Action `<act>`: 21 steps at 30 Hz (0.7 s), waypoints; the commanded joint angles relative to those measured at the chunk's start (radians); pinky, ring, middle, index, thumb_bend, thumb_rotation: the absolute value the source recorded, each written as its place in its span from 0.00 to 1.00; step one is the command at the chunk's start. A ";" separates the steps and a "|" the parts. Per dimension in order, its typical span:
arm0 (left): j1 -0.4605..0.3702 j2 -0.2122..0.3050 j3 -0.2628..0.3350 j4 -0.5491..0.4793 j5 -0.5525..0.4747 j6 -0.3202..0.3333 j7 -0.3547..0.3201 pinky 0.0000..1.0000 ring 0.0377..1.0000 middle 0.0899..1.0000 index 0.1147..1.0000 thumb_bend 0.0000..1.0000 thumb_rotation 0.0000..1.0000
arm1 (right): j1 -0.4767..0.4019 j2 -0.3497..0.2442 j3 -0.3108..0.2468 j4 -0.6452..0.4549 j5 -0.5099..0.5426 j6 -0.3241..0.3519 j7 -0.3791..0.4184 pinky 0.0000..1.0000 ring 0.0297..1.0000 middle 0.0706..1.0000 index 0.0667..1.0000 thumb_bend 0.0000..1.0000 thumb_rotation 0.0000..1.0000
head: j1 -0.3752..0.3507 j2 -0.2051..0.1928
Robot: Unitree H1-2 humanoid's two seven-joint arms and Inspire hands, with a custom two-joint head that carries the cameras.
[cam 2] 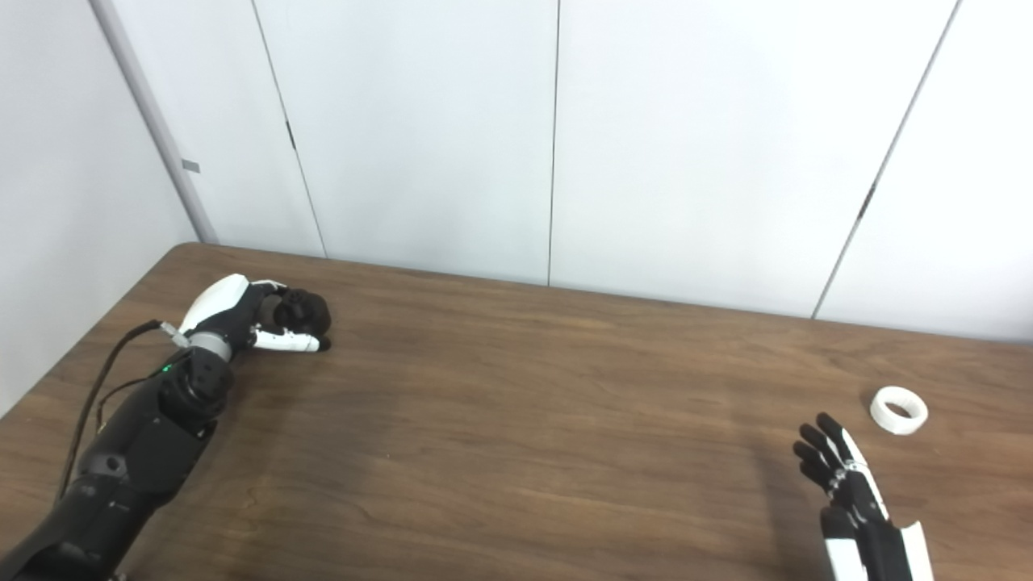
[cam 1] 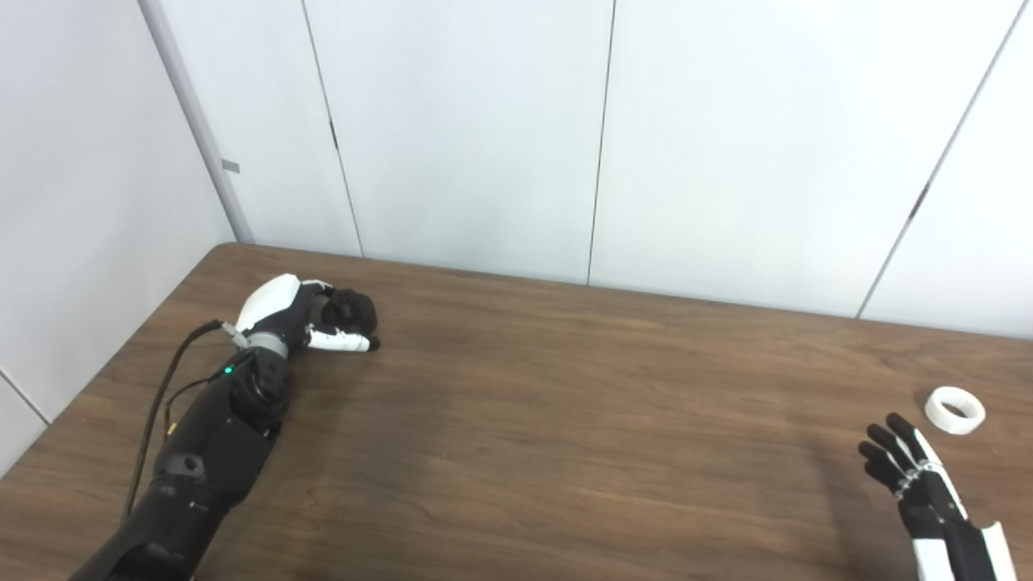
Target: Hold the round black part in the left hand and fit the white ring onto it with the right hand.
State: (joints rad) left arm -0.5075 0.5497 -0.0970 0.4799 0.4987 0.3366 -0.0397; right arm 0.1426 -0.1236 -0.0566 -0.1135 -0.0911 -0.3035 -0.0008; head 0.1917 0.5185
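Wood-grain table (cam 1: 565, 420), white panelled walls (cam 1: 468, 137), white ring (cam 1: 955, 409) lying flat

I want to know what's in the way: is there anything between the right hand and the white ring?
No. Only bare table separates the right hand from the white ring, shown in both eye views.

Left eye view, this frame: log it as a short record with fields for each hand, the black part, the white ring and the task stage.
left hand: low at the table's far left, fingers open around the round black part
round black part: between the fingers of the left hand; whether it is lifted cannot be told
right hand: open, fingers apart, holding nothing
white ring: lying flat on the table, just beyond the right hand, untouched
stage: ring not yet picked up, nothing fitted
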 commanded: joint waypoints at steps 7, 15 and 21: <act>-0.051 0.029 0.017 -0.008 0.002 -0.019 0.040 1.00 0.99 0.93 0.76 0.94 0.34 | 0.098 0.014 0.006 0.088 -0.002 0.011 -0.005 0.85 0.85 0.88 0.91 0.58 1.00 | 0.001 0.001; -0.049 0.017 0.042 0.013 -0.027 -0.081 0.085 1.00 0.93 0.81 0.51 0.67 0.11 | 0.101 0.014 0.007 0.083 -0.004 0.012 -0.005 0.85 0.85 0.88 0.91 0.56 1.00 | 0.001 0.006; -0.048 -0.001 0.059 0.029 -0.045 -0.129 0.136 0.91 0.86 0.73 0.42 0.52 0.05 | 0.100 0.014 0.005 0.086 -0.001 0.005 -0.006 0.85 0.85 0.87 0.91 0.59 1.00 | 0.001 0.008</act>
State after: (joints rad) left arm -0.5075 0.5347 -0.0537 0.5184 0.4558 0.2402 0.0594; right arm 0.1448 -0.1236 -0.0568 -0.1159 -0.0934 -0.3039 -0.0015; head 0.1917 0.5262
